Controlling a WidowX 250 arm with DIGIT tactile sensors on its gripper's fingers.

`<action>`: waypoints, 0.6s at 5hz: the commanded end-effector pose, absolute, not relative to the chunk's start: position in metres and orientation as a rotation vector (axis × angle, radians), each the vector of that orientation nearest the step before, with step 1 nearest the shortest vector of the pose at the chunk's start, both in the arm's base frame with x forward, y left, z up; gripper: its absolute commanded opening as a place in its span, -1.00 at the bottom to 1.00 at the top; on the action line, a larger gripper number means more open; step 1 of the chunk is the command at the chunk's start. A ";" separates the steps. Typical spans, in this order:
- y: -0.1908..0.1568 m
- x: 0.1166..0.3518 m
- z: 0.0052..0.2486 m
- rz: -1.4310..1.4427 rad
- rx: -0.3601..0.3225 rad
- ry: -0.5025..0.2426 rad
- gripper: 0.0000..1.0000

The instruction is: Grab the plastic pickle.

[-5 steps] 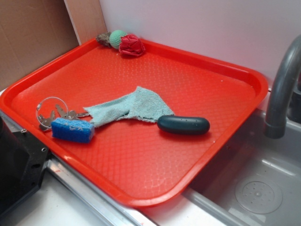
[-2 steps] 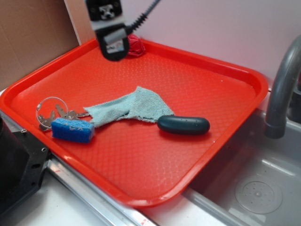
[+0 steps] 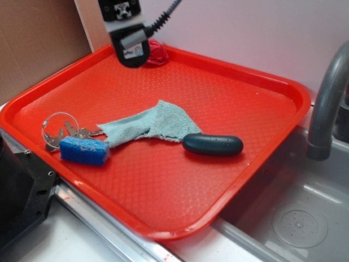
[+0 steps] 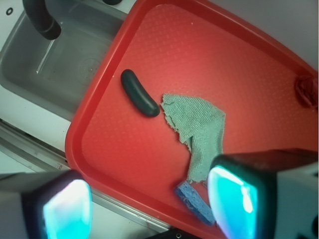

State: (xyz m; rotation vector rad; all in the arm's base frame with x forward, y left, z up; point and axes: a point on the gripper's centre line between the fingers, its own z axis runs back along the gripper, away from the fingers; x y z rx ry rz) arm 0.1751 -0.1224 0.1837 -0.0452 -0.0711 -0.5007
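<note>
The red tray [image 3: 256, 117] is taking up most of both views, sitting beside the steel sink [image 3: 305, 218] w/ a grey faucet [image 3: 327, 103] curving over it; in the wrist view the tray's far corners are running off-frame. The gripper [image 3: 132, 50] is hanging high over the tray's near edge, nothing between its fingers and touching nothing — in the wrist view the two fingers [image 4: 234, 199] are showing as blurred, teal-glowing pads at bottom left and bottom right, spread wide apart, w/ the tray's near edge visible through the gap. The light teal cloth [image 3: 150, 125] is lying crumpled near the tray's middle, one end trailing toward the left. The plastic pickle [image 3: 212, 144] is lying flat on the tray floor right of centre, its left end just beside — maybe touching — the cloth's edge, well apart from the gripper. The blue sponge [image 3: 84, 150] is sitting near the tray's left rim; in the wrist view it's partly hidden behind the right finger. A key ring w/ keys [image 3: 60, 131] is lying just behind the sponge, partly covered by it and by the cloth's end. A red crumpled thing [image 3: 157, 53] in the back corner is mostly hidden behind the gripper; can't tell what it is.
</note>
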 end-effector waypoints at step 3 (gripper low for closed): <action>-0.183 0.233 0.047 -1.045 -0.126 -0.225 1.00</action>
